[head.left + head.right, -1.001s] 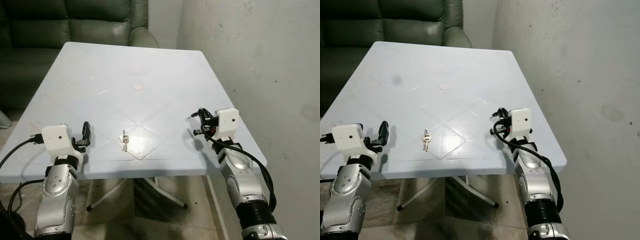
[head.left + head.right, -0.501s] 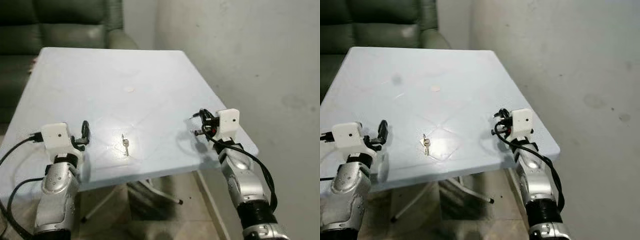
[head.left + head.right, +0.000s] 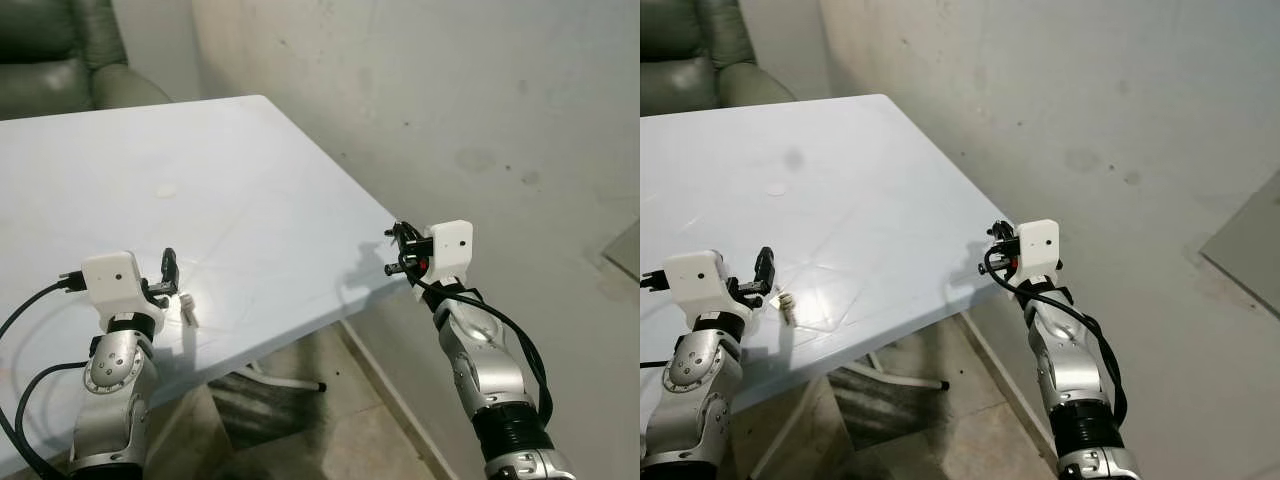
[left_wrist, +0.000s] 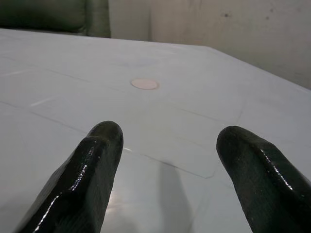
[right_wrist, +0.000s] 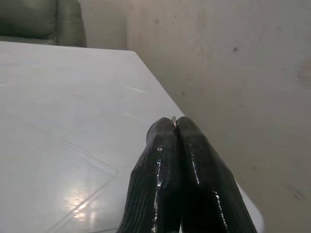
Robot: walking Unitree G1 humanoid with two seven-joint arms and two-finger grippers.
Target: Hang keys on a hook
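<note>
The keys [image 3: 186,308], small and silver, lie flat on the white table [image 3: 280,180] near its front edge. My left gripper [image 3: 169,268] hovers just left of them, a little above the tabletop. It is open, with nothing between its black fingers [image 4: 99,160]. My right gripper [image 3: 398,250] is raised off the table's right corner, in front of the wall, well apart from the keys. It is shut, and a tiny metal glint [image 5: 173,119] shows between its tips. I cannot tell what that is.
A bare, stained wall [image 3: 450,100] runs along the right of the table. A green sofa [image 3: 60,60] stands behind the table. A small pink disc [image 4: 145,84] lies mid-table. A grey panel [image 3: 1250,240] shows at the far right, and tiled floor [image 3: 340,420] lies under the table edge.
The whole view has swung to the right, so the table and keys now sit further left and more wall shows. The keys now lie close to my left gripper. Both grippers have moved and turned a little.
</note>
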